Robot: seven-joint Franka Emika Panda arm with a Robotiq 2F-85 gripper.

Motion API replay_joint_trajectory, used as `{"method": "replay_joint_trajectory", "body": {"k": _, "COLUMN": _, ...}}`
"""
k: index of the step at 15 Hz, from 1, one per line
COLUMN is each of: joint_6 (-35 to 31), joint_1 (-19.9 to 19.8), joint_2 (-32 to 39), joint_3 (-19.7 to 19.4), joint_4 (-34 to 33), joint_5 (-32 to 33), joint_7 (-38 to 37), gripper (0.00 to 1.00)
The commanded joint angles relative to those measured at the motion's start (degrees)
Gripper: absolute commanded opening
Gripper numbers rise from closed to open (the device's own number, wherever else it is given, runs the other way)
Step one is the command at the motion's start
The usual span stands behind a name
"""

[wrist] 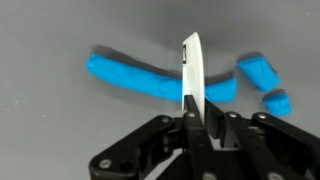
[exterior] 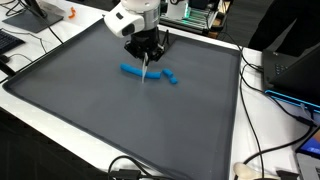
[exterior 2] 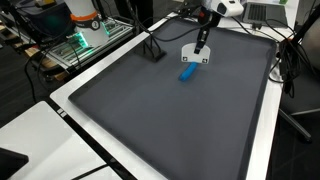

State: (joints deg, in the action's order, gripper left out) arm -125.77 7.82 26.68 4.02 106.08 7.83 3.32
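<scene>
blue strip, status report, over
Gripper shut on white blade. Blade stands at blue strip, contact unclear. Two short blue pieces beside its end. Nothing blocks the blade.

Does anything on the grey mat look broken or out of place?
The blue strip is not whole: two small blue pieces lie apart from one end of it. A white blade, clamped in the fingers, points down at the strip. Nothing else looks odd.

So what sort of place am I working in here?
Probably a lab or workshop bench: a dark work mat on a white table, loose cables around it, and lit electronics at the edge.
</scene>
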Motion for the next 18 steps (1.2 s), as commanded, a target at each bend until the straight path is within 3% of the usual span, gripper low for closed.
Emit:
{"method": "replay_joint_trajectory", "body": {"k": 1, "joint_6": 0.72, "joint_1": -0.09, "joint_2": 1.52, "joint_3": 0.12, "joint_4": -0.67, "joint_5": -0.21, "joint_7": -0.63, "gripper": 0.02}}
{"method": "replay_joint_trajectory", "body": {"k": 18, "joint_6": 3.02, "joint_1": -0.62, "joint_2": 2.79, "joint_3": 0.33, "joint_4": 0.58, "joint_5": -1.44, "joint_7": -0.36, "gripper": 0.02}}
